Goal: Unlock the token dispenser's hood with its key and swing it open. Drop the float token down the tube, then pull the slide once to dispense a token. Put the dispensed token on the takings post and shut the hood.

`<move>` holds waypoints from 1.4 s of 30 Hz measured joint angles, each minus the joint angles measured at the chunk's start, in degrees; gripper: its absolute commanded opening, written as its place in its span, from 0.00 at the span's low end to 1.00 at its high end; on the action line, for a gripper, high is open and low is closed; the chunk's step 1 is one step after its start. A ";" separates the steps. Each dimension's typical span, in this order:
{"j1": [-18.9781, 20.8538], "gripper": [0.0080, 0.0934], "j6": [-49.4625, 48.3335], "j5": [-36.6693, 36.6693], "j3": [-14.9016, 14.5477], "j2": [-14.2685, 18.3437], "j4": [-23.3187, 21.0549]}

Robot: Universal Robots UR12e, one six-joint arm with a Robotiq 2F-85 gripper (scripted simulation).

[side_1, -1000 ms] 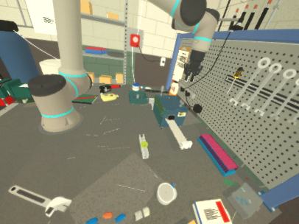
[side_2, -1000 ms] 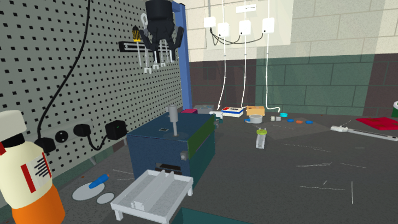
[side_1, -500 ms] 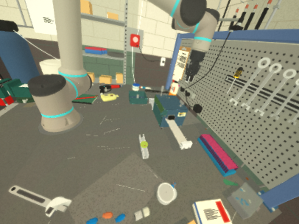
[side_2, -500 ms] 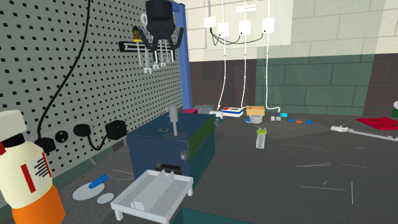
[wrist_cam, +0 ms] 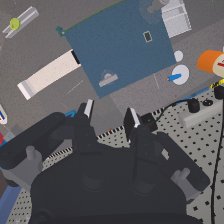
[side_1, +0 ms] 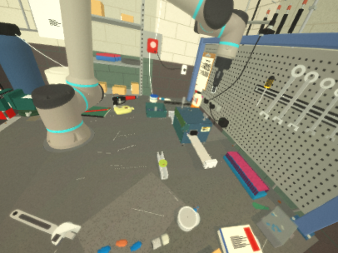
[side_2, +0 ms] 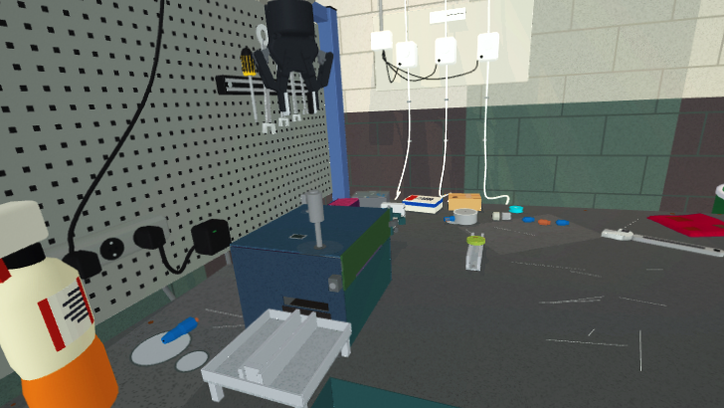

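The token dispenser [side_1: 192,122] [side_2: 314,263] [wrist_cam: 117,46] is a blue box on the bench beside the pegboard, its hood down. A key [wrist_cam: 107,79] stands in the hood's top, and a grey post [side_2: 314,215] [wrist_cam: 156,4] rises near the tray end. The white slide [side_1: 202,152] [wrist_cam: 47,74] sticks out of one side. A grey tray [side_2: 278,355] sits at the other end. The yellow-green float token [side_1: 162,163] [side_2: 475,240] [wrist_cam: 14,23] rests on a small clear stand, apart from the box. My gripper [side_1: 215,85] [side_2: 296,104] [wrist_cam: 110,115] hangs open and empty high above the dispenser, near the pegboard.
The pegboard [side_1: 287,116] [side_2: 126,126] walls off one side of the bench, with wrenches and a power strip [side_2: 147,240] on it. An orange-and-cream bottle [side_2: 48,314] stands near the tray. A blue pen [side_2: 178,329] lies on a disc. A pink-topped tray [side_1: 245,174] lies beyond the slide.
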 measured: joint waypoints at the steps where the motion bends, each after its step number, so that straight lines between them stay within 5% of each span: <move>1: 0.00 0.47 -1.71 0.00 0.00 0.00 0.00; 42: 0.00 0.47 -77.30 0.00 0.00 0.00 0.00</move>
